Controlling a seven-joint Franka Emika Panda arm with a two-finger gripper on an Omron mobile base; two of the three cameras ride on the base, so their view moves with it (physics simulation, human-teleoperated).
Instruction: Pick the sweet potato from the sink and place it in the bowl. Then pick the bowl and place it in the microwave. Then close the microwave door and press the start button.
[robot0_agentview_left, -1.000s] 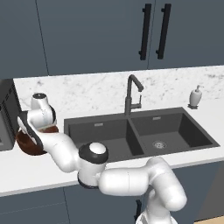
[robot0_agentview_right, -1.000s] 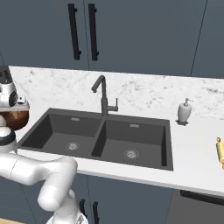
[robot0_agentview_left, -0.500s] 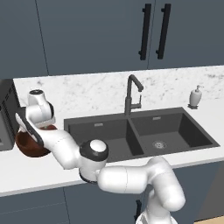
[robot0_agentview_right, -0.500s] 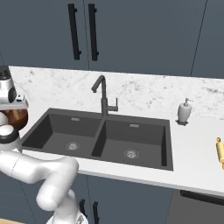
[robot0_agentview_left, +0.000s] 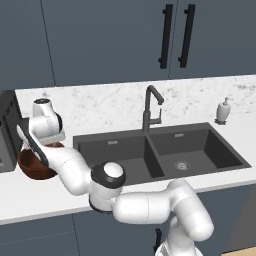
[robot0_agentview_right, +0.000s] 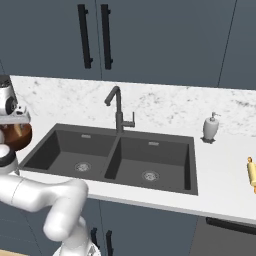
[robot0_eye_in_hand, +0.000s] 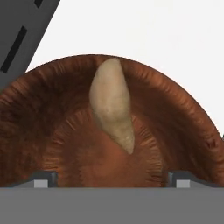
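Meanwhile the open hand (robot0_eye_in_hand: 112, 178) hangs over the bowl (robot0_eye_in_hand: 52, 131) holding the sweet potato (robot0_eye_in_hand: 113, 105), beside the sink (robot0_agentview_left: 160, 150).

Base views flank arm, share sink (robot0_agentview_left: 160, 150); hand view close, straight down into bowl (robot0_eye_in_hand: 52, 131).

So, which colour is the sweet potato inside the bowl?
The sweet potato looks pale tan-beige against the reddish-brown bowl; the hand view shows it best.

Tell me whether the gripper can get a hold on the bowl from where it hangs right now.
Probably yes. The gripper hangs open directly over the bowl, nothing between them. The sweet potato lies inside, so the fingers would likely need to shift toward the rim.
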